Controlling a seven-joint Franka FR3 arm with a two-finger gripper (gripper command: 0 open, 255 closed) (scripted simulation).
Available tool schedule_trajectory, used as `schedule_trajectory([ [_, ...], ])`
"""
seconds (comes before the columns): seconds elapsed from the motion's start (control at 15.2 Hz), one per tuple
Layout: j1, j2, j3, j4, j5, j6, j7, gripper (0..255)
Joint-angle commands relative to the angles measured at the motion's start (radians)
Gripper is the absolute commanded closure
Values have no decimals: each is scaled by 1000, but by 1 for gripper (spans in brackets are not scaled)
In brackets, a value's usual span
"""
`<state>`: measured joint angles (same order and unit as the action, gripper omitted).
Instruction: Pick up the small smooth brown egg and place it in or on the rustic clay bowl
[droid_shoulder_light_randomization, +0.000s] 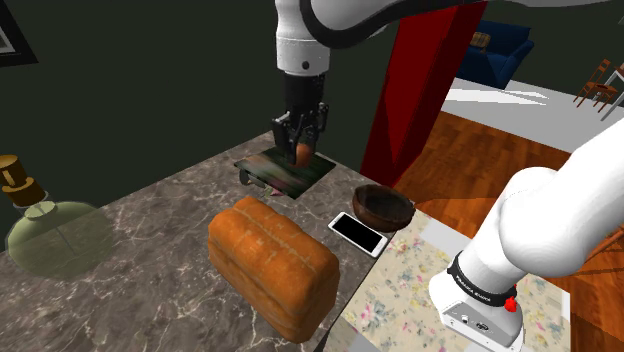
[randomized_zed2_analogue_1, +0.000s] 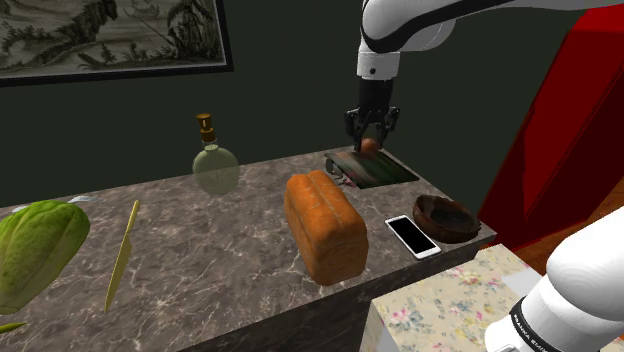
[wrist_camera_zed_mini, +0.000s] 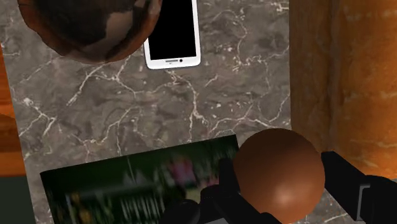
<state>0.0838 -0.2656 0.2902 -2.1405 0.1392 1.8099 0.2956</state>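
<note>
Egg: a small smooth brown egg (wrist_camera_zed_mini: 278, 175) sits between the two black fingers (wrist_camera_zed_mini: 347, 184), which press against it on either side.
Gripper: the gripper (wrist_camera_zed_mini: 280, 191) points straight down from the white arm, clamped on the egg (droid_shoulder_light_randomization: 303, 152).
Height: the egg (randomized_zed2_analogue_1: 369, 145) hangs well above a dark book (wrist_camera_zed_mini: 133, 184), clear of its cover.
Book: the book (droid_shoulder_light_randomization: 285, 172) lies flat on the grey marble bench (droid_shoulder_light_randomization: 160, 220), near the back wall.
Bowl: a rustic brown clay bowl (droid_shoulder_light_randomization: 383, 218) stands upright at the bench's corner, apart from the book, on the shoulder view's right.
Phone: a white phone with a black screen (droid_shoulder_light_randomization: 358, 234) lies flat just beside the bowl (wrist_camera_zed_mini: 89, 25).
Loaf: an orange-brown loaf of bread (droid_shoulder_light_randomization: 272, 265) lies along the bench, next to the phone (randomized_zed2_analogue_1: 412, 236) and in front of the book (randomized_zed2_analogue_1: 372, 168).
Bottle: a round greenish glass bottle with a gold pump (randomized_zed2_analogue_1: 215, 165) stands well apart, toward the second exterior view's left.
Far end: a yellowish knife (randomized_zed2_analogue_1: 122, 258) and a green cabbage (randomized_zed2_analogue_1: 35, 250) lie further left of the bottle.
</note>
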Motion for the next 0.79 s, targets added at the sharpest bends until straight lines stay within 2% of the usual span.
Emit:
schedule_trajectory([
  [0.0, -4, -84, -23, -74, 14, -11, -36, 255],
  [0.33, -12, -271, -88, -231, 18, -48, -118, 255],
  [0.73, -31, -493, -177, -385, -18, -125, -211, 255],
])
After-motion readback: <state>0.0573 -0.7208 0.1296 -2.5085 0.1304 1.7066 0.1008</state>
